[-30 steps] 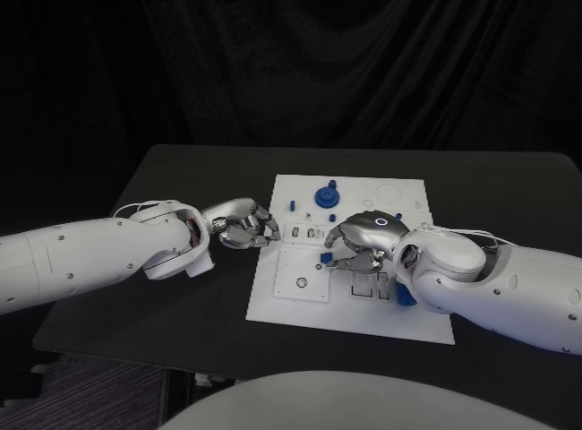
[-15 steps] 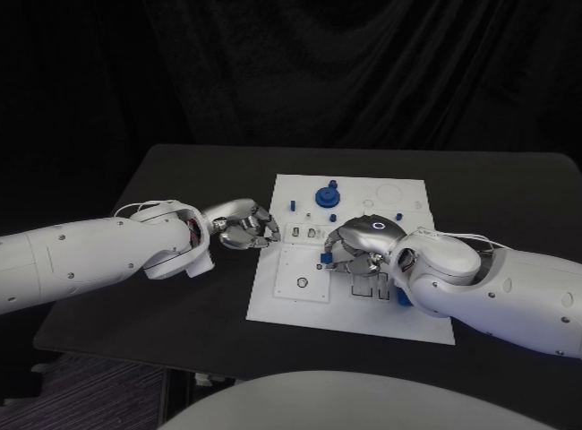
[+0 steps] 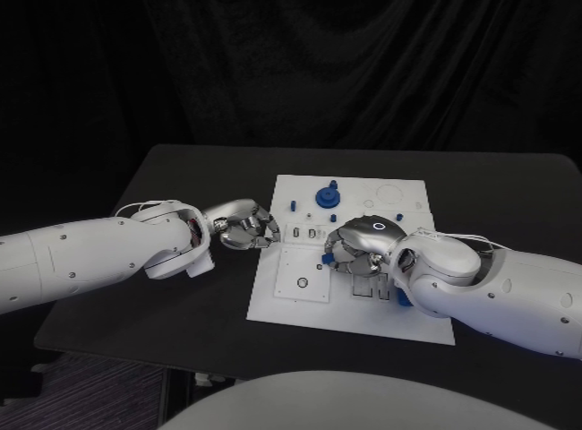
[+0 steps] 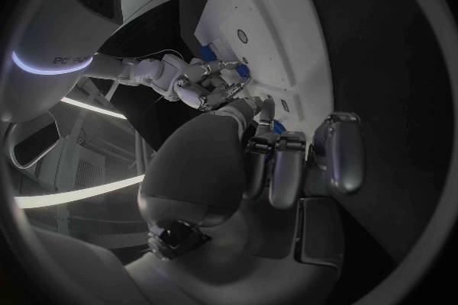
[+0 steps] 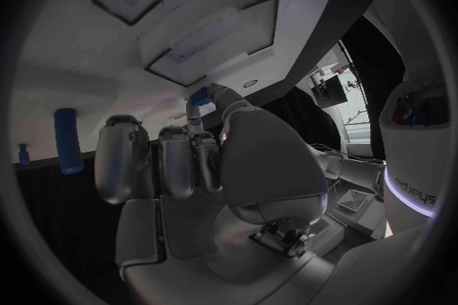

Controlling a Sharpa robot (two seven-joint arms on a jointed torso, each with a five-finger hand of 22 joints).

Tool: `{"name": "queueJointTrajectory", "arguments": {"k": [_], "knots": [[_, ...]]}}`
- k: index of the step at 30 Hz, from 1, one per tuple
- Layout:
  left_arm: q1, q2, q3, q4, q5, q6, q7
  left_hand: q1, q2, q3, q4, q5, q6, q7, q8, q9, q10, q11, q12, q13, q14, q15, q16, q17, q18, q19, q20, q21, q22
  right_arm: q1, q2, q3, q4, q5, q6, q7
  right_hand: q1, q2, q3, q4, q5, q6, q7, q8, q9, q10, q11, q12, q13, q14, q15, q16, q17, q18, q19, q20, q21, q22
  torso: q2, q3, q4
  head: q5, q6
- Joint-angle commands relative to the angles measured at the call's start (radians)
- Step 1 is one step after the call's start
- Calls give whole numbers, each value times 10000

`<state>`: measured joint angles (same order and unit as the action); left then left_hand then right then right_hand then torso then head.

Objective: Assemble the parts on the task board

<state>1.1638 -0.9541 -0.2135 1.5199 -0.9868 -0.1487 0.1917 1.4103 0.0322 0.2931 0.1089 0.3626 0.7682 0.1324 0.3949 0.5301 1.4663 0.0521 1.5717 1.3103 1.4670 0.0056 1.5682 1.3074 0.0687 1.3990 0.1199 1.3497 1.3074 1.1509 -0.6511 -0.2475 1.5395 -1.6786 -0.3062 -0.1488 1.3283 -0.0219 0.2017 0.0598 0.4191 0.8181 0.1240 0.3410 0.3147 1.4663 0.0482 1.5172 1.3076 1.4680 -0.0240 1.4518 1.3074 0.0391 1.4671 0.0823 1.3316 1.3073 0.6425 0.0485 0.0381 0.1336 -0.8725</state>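
Right hand [image 3: 358, 246] lower, part [image 5: 198, 97] half-hidden

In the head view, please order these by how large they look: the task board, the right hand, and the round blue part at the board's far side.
1. task board
2. right hand
3. round blue part

The differences are plain in this view.

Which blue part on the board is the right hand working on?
The small blue part at the right hand fingertips, mid-board; the larger round blue part stands apart near the far edge.
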Motion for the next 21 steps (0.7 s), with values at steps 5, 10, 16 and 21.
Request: {"name": "queueJointTrajectory", "arguments": {"k": [5,10,16,21], "knots": [[-25,54,7,-15,84,98,83,97,-11,22,18,44,6,52,-63,-16,1045,100,-9,2605,1038,58,26,2634,-72,-72,1,-62,1813,-29,-177,6,62,-13,-1032,126,382,143,540,-307,747,645,-189,541,329,308,-218,34,1806,583,-177,-5,1024,172,109,-141,-19,1897,7,3,-6,-1,-2],[-28,103,7,-38,84,71,132,96,3,29,32,51,11,54,-66,-22,1045,102,-9,2605,1038,61,26,2634,-67,-90,4,-83,1807,184,-503,9,270,654,-1505,272,350,126,606,-359,748,771,-251,683,434,344,-272,54,1838,593,-226,8,1038,159,133,-186,38,1914,6,3,-12,-15,-2],[-30,102,7,-25,84,17,172,101,9,35,37,60,15,53,-68,-27,1045,102,-9,2605,1038,63,26,2634,-59,-115,7,-113,1797,1275,-1093,9,752,2932,-954,429,248,81,620,-352,567,787,-299,773,530,402,-321,87,1888,618,-272,50,1091,140,171,-234,119,1939,5,0,1,-133,-2],[-30,128,7,-35,84,24,149,113,18,47,48,84,25,53,-69,-34,1045,103,-9,2605,1038,66,26,2634,-49,-150,12,-153,1783,2255,-1477,6,1000,3999,-339,490,205,84,628,-338,447,754,-308,791,563,454,-330,122,1942,625,-284,56,1096,131,188,-251,155,1949,-23,-11,13,-242,-2]]}}
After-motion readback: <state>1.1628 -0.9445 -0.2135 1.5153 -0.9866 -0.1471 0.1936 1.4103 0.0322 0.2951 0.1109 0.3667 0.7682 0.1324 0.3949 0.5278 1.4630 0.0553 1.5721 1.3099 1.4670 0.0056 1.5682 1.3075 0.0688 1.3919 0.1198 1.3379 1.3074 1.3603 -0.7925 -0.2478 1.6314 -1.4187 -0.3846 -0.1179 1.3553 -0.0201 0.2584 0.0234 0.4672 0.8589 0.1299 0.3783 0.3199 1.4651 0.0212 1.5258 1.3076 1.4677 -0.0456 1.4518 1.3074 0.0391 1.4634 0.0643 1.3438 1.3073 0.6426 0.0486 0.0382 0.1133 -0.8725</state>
